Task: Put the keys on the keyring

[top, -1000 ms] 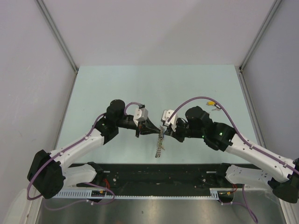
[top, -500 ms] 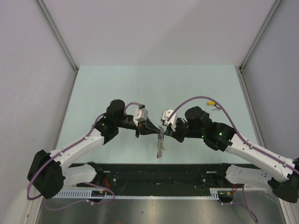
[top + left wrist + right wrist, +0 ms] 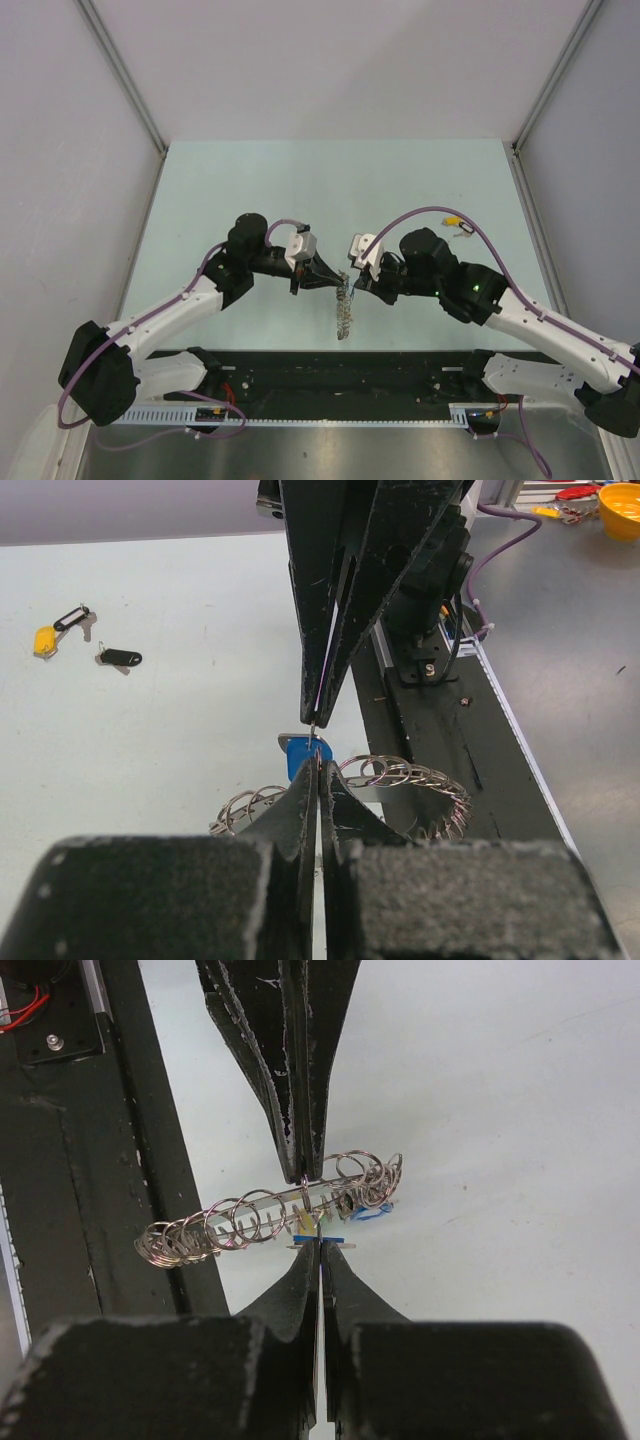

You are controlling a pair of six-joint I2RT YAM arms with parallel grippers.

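The keyring (image 3: pixel 346 310), a silver band edged with small wire loops, hangs between both grippers above the table. My left gripper (image 3: pixel 337 281) is shut on its upper edge; in the left wrist view its tips (image 3: pixel 320 768) pinch the ring (image 3: pixel 420 780). My right gripper (image 3: pixel 352 288) is shut on a blue-tagged key (image 3: pixel 330 1239), held edge-on right against the ring (image 3: pixel 230 1222). The blue tag (image 3: pixel 298 755) sits just behind my left tips, below the right gripper (image 3: pixel 316 718). Yellow, black and blue tags show among the ring's loops (image 3: pixel 360 1205). The left gripper (image 3: pixel 302 1175) grips from the side.
A yellow-tagged key (image 3: pixel 45 638) and a black-tagged key (image 3: pixel 122 657) lie loose on the pale green table (image 3: pixel 250 190); they also show at the table's right side (image 3: pixel 458 226). The black base rail (image 3: pixel 350 370) runs along the near edge. An orange bowl (image 3: pixel 620 498) stands off the table.
The right gripper has drawn back slightly to the right with the blue key; the hanging ring has swung slightly. The left arm has barely moved.
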